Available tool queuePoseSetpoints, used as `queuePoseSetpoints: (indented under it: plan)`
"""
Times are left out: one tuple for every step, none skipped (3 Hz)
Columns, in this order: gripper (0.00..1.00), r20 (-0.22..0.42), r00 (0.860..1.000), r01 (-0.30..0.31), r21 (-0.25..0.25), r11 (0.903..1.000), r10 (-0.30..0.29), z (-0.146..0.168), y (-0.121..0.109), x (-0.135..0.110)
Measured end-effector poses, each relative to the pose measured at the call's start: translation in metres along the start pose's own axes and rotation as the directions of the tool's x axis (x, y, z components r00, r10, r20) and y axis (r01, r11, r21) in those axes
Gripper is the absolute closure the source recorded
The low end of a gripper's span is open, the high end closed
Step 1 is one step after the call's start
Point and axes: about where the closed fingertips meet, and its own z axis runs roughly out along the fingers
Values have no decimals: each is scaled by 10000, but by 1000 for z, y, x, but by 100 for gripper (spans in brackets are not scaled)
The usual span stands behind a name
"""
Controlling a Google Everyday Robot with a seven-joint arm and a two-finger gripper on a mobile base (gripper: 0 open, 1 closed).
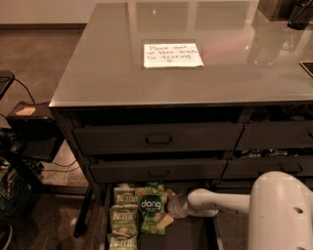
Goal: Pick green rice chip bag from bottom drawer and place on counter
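Observation:
The green rice chip bag (150, 209), bright green with a dark round "dang" logo, lies in the open bottom drawer (191, 237) below the cabinet front. My gripper (169, 214) reaches in from the right on a white arm (220, 201) and sits at the bag's right edge, touching or just over it. The counter (98, 68) is the glossy grey top above, with a white handwritten note (172, 55) on it.
Several paler green Kettle bags (122, 218) lie left of the dang bag. Two closed drawers with recessed handles (159, 139) stack above the bottom drawer. Dark objects (298, 12) stand at the counter's back right. A black cart with cables (29, 129) stands at left.

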Motion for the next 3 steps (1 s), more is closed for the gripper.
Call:
queuePoseSetpoints:
  plan:
    - [0, 103, 9999, -17, 314, 9995, 14, -1, -21, -4]
    - [0, 36, 9999, -135, 183, 9997, 134, 7, -17, 6]
    - [0, 82, 9984, -566, -46, 9984, 566, 23, -24, 23]
